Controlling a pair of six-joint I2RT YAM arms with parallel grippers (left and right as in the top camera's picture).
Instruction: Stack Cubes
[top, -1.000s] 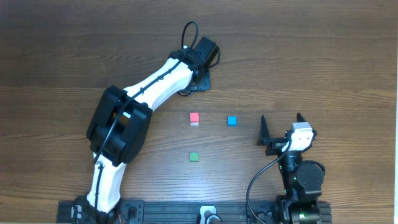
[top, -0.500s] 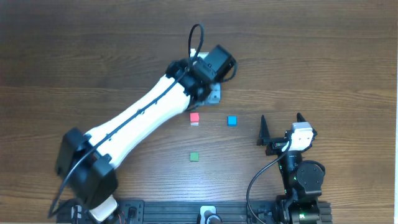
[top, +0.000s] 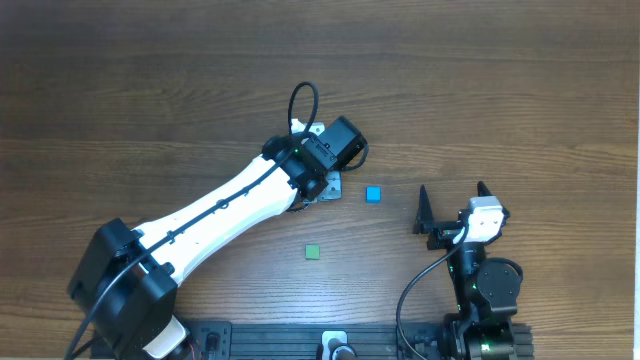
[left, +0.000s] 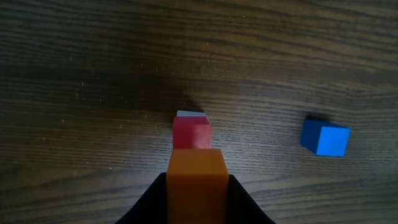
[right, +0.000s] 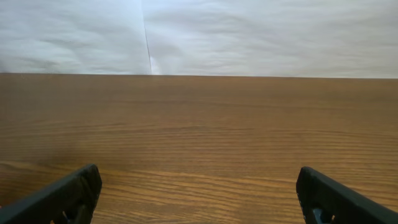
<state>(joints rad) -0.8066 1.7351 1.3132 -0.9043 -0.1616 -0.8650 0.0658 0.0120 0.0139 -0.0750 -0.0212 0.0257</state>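
Altogether five cubes can be counted, one of each colour: orange, red, white, blue and green. All are small, sharp-edged blocks with flat matte faces. They sit on or over a wooden worktop (top: 520, 90) of dark brown planks with fine grain running lengthwise.

The orange cube (left: 196, 171) is pinched between the two dark fingers of the left hand (top: 327, 186), which press on its opposite sides. The red cube (left: 191, 132) lies on a white cube just beyond the orange one in the left wrist view. Its near edge is covered by the orange block, and a pale strip shows along its far edge. Whether the two blocks touch cannot be told. The blue cube (left: 325, 137) rests on the worktop well apart from the red one, turned a little askew to the grain. From above it (top: 373, 193) lies between the two hands. The green cube (top: 312, 252) lies alone, nearer the arm bases.

There are two arms. The left has white shells with black joints and a looping black cable, and it reaches across the middle of the worktop. The right is black and folded close to its base. The right hand (top: 451, 187) has its two pointed fingers spread wide, with nothing between them. Its wrist view looks along bare wood to a pale wall (right: 249, 37).
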